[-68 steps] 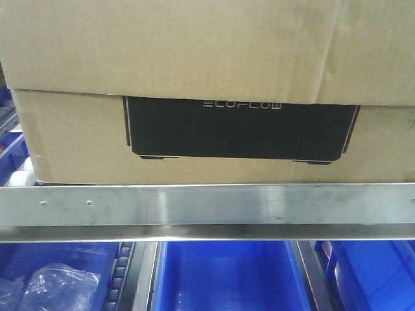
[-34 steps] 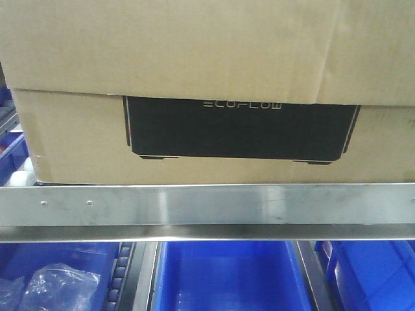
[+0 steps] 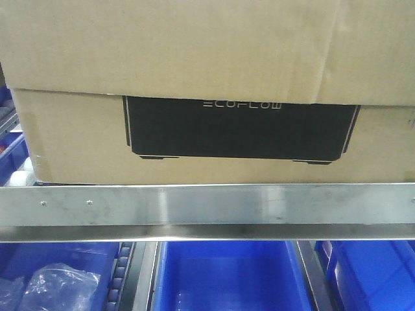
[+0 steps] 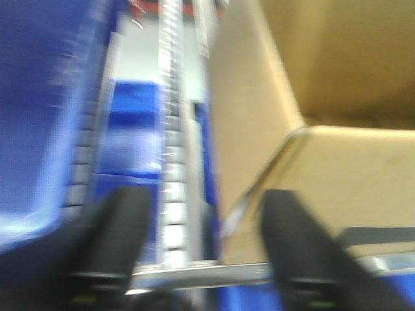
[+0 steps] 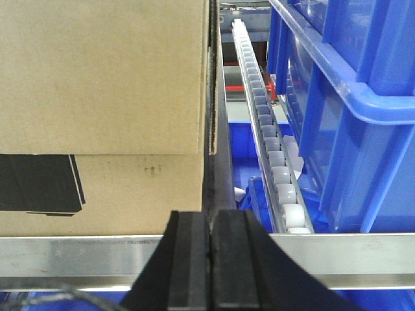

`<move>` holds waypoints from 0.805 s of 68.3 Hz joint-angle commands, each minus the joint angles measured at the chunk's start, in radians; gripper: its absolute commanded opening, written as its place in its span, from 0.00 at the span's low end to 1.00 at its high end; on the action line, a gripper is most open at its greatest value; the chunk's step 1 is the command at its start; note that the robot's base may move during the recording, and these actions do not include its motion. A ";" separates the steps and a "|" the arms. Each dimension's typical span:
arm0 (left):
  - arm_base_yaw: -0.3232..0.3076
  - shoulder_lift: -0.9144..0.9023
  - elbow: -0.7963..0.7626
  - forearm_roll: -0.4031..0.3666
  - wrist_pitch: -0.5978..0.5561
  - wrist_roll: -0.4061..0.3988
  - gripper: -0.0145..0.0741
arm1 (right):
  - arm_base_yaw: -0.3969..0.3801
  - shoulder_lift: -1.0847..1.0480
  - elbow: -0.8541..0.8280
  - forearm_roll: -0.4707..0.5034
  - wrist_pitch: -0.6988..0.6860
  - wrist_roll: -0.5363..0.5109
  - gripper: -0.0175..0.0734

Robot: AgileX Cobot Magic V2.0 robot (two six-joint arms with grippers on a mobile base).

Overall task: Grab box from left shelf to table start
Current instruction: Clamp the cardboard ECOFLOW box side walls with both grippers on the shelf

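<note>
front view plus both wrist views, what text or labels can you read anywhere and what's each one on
"ECOFLOW": pale letters along the top of the black panel printed on the box, front view.
Small dark marks on the box's bare cardboard, right wrist view: too small to read.
Left wrist view: too blurred to read anything.

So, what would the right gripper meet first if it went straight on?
Likely the shelf's silver front rail, crossing just behind the shut right gripper; above it lies the dark gap beside the cardboard box. Depth is unclear.
</note>
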 commanded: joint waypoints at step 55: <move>-0.184 0.806 -0.698 0.033 0.086 -0.061 0.66 | 0.001 -0.012 -0.024 0.002 -0.093 -0.005 0.25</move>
